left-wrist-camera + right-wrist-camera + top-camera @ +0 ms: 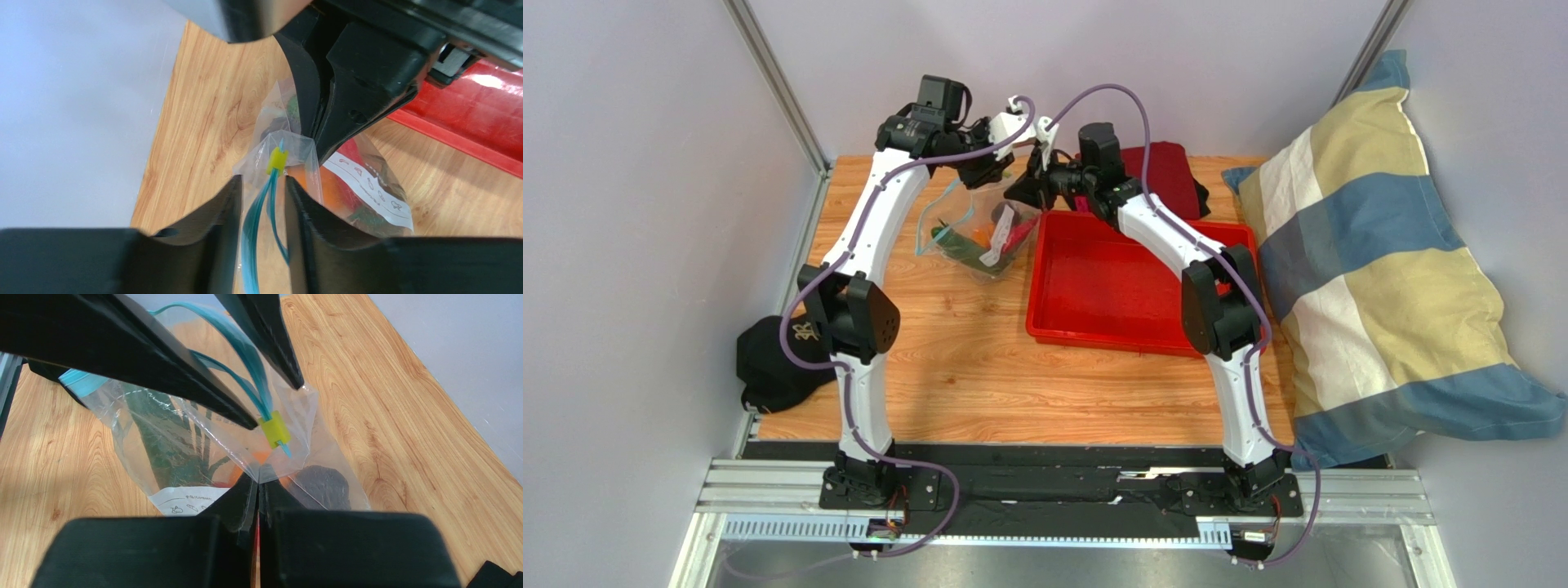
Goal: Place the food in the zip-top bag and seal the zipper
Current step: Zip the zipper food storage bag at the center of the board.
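The clear zip-top bag (971,239) hangs over the far part of the table between both arms, its white label (368,187) facing out. The food is inside it: an orange fruit (331,187), green vegetables (166,447), a red chili (351,150) and a dark round piece (319,481). My right gripper (258,479) is shut on the bag's top corner, just below the yellow slider (274,430). My left gripper (263,180) straddles the bluish zipper (261,214) behind the slider. Its jaws stand a little apart, and the two zipper strips run loose between them.
A red tray (1112,306) lies to the right of the bag, with a dark red cloth (1167,172) behind it. A striped pillow (1382,270) fills the right side. A black cap (775,361) sits off the table's left edge. Walls close the back.
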Tool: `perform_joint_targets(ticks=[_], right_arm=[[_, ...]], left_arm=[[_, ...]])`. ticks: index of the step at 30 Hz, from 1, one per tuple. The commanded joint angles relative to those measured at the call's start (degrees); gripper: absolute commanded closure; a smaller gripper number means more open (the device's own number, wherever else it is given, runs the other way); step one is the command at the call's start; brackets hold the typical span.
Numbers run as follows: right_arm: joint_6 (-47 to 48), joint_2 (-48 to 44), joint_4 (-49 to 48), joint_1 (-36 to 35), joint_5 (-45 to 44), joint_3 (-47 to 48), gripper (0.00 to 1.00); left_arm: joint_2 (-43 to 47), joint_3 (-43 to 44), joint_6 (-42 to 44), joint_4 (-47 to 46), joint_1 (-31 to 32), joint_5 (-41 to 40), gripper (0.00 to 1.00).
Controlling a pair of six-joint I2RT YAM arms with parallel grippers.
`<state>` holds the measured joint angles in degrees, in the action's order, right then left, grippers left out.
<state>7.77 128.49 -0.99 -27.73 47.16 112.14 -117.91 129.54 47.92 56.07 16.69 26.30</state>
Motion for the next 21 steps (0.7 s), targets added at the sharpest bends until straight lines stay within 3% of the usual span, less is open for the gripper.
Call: perform_joint_targets(ticks=[1,3,4,8,11,19,20,21], right_arm=[[0.8,-2.0,-1.0,-0.4,1.7,2.6,1.00],[0.6,-2.0,-1.0,-0.4,1.4,2.4,1.00],[0.7,-2.0,-1.0,-0.4,1.1,2.3,1.00],[1.8,-2.1,-0.9,0.0,0.6,1.1,1.00],[2.9,-2.4,-1.4,0.2,0.5,-0.8,1.00],[3.5,-1.0,-1.3,0.2,6.0,2.2,1.00],[3.9,-0.8,-0.2,0.2,6.5,2.9,0.98],[4.4,-1.0,0.7,0.3,7.2,3.4,0.86]], left_arm=[[-1.4,1.9,3.3,1.1,0.5,-1.3,0.75],[-1.1,1.8,2.4,0.9,0.4,-0.4,0.88],[-0.4,1.4,1.7,0.6,0.1,0.6,1.00],[3.5,-1.7,-4.8,-4.4,-3.2,11.3,1.00],[6.2,-4.9,-15.4,-11.7,-8.7,21.1,1.00],[6.0,-6.5,-18.7,-15.0,-10.3,35.2,1.00],[5.8,-6.4,-17.8,-14.7,-10.3,37.0,1.00],[5.7,-6.8,-17.3,-14.2,-10.3,37.4,1.00]])
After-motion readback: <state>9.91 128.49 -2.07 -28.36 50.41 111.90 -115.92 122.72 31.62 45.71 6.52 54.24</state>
